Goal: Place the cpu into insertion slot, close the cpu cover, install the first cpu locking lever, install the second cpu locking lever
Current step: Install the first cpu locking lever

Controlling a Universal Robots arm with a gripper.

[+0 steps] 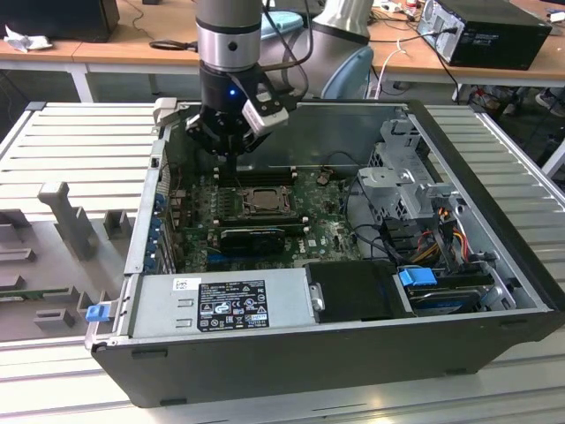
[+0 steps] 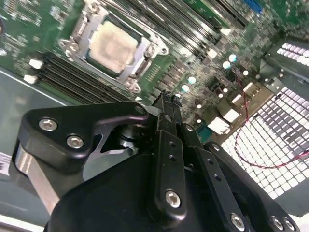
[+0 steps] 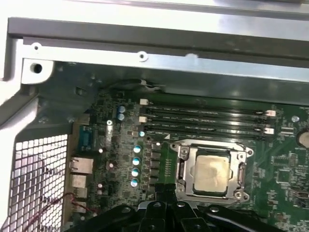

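Already socketed, the cpu (image 3: 211, 170) lies near the hand (image 3: 164, 191), which is pressed together.

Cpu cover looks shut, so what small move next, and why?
Probably ease the gripper down toward the near edge of the cpu cover: the cpu is seated, the cover lies flat around it, and the gripper hangs above the motherboard beside it.

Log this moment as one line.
tool: shut, above motherboard | cpu: in insertion slot | cpu cover: down around cpu
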